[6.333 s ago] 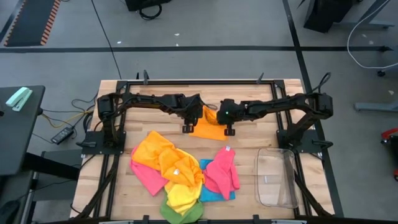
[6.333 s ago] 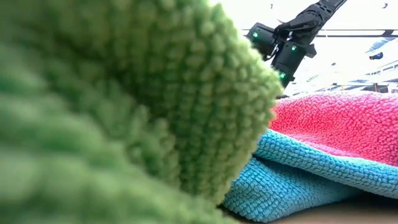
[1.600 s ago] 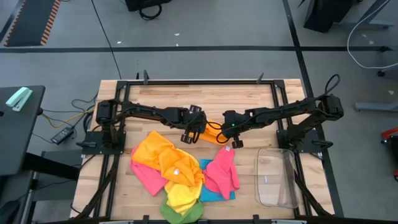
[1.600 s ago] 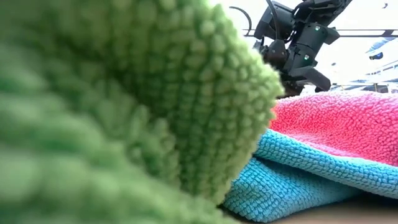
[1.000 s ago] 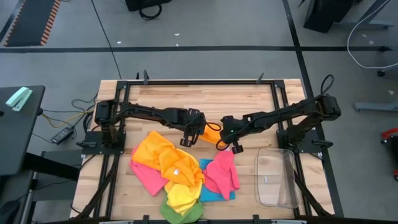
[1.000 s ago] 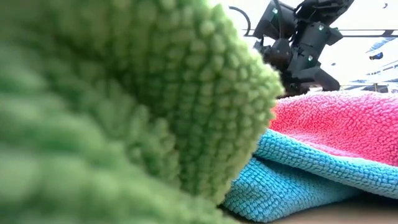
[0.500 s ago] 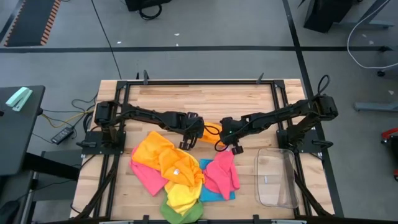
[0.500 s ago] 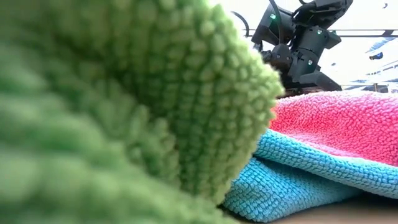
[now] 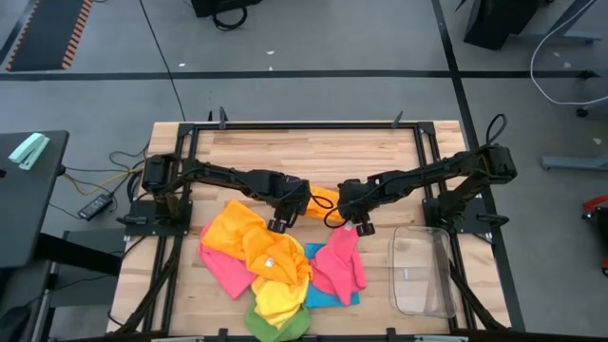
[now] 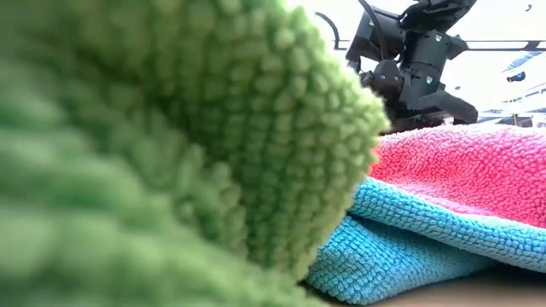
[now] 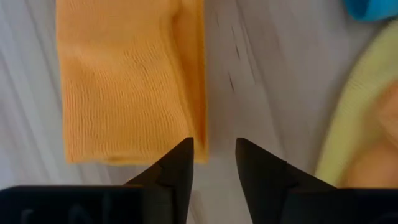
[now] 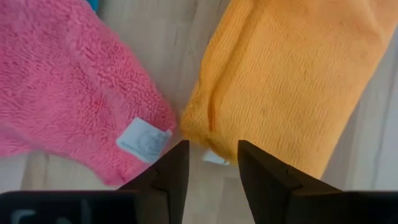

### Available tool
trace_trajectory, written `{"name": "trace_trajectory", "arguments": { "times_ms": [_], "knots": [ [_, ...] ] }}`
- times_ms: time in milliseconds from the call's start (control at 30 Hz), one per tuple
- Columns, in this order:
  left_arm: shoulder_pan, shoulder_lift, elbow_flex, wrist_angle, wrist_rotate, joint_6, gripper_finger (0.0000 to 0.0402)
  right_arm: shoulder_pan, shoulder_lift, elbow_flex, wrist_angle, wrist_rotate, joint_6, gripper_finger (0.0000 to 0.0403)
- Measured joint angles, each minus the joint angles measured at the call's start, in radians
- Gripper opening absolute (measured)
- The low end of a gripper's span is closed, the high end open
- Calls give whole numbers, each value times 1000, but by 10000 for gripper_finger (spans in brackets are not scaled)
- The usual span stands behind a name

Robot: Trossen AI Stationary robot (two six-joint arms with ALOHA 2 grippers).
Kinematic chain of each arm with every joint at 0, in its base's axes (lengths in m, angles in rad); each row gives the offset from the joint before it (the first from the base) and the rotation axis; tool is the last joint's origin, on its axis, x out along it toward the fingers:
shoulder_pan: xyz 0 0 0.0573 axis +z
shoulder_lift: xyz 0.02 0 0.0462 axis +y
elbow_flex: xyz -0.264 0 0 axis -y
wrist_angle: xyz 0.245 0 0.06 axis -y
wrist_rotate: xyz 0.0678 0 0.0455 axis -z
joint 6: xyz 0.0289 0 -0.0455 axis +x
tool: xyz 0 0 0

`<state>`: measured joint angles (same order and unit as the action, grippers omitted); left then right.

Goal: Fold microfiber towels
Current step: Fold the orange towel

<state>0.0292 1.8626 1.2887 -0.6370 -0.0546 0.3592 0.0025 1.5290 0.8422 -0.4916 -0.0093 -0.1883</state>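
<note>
A folded orange towel [image 9: 323, 200] lies flat on the wooden table between my two grippers. My left gripper [image 11: 214, 162] is open just off the towel's near corner [image 11: 198, 149], with bare wood between its fingers. My right gripper [image 12: 214, 158] is open over the towel's other near corner, where a small white label [image 12: 214, 157] shows in the gap. A loose pile of orange, yellow, pink, blue and green towels [image 9: 271, 271] lies toward the near edge. A pink towel [image 12: 74, 87] with a white label rests beside the right gripper.
A clear plastic bin [image 9: 423, 271] stands at the near right of the table. In the low view the green towel [image 10: 171, 153] fills the foreground, with blue [image 10: 409, 243] and pink [image 10: 461, 162] towels behind it. Bare wood [image 9: 304, 152] lies toward the far edge.
Both grippers have opened and let go of the orange towel, which stays folded and flat on the table. Both have tipped a little while moving toward the near side of the table.
</note>
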Motion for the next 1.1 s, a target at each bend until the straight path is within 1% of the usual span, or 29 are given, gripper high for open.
{"name": "trace_trajectory", "arguments": {
  "times_ms": [133, 333, 467, 700, 767, 867, 967, 1033, 1100],
  "knots": [
    [11, 0, 21, 49, -3, 3, 136, -6, -1, 24, -42, 5, 0, 145],
    [40, 15, -15, 217, -4, -90, 119, -43, -1, 24, -47, 0, 25, 145],
    [50, 54, -26, 214, -4, -104, 107, -60, -1, 24, -47, -4, 43, 145],
    [51, 75, -27, 103, -4, -87, 90, -82, -1, 24, -24, -8, 33, 145],
    [51, 75, -27, 80, -4, -87, 86, -89, -1, 17, 27, -22, 32, 145],
    [51, 75, -27, 71, -4, -93, 80, -88, -1, -22, 178, -62, 32, 145],
    [51, 75, -27, 71, -4, -94, 76, -71, -1, -66, 280, -69, 10, 145],
    [51, 75, -27, 71, -4, -94, 73, -52, -1, -89, 310, -68, -22, 144],
    [51, 75, -27, 71, -4, -89, 73, -38, -1, -97, 302, -55, -32, 140]
  ]
}}
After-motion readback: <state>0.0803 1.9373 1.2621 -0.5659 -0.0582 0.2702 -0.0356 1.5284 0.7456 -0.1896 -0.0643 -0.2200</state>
